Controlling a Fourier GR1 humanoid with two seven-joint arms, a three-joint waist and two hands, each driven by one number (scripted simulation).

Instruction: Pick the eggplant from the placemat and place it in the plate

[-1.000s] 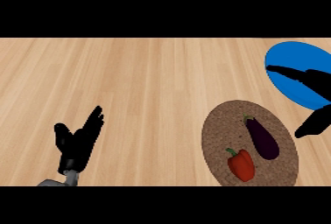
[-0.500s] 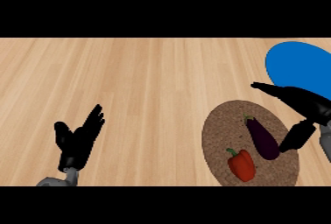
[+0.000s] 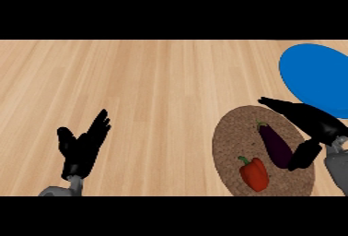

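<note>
Evidently set for a grasp, the right hand [image 3: 314,123] hangs spread, fingers and thumb bracketing the eggplant [image 3: 275,145], which lies on the mat [image 3: 229,138] beside a pepper [image 3: 253,173], the plate [image 3: 316,76] far right; the left hand [image 3: 81,148] rests open near left.

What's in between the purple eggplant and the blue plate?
In the head view, the right hand is there, its open fingers stretched over the placemat between eggplant and plate.
</note>
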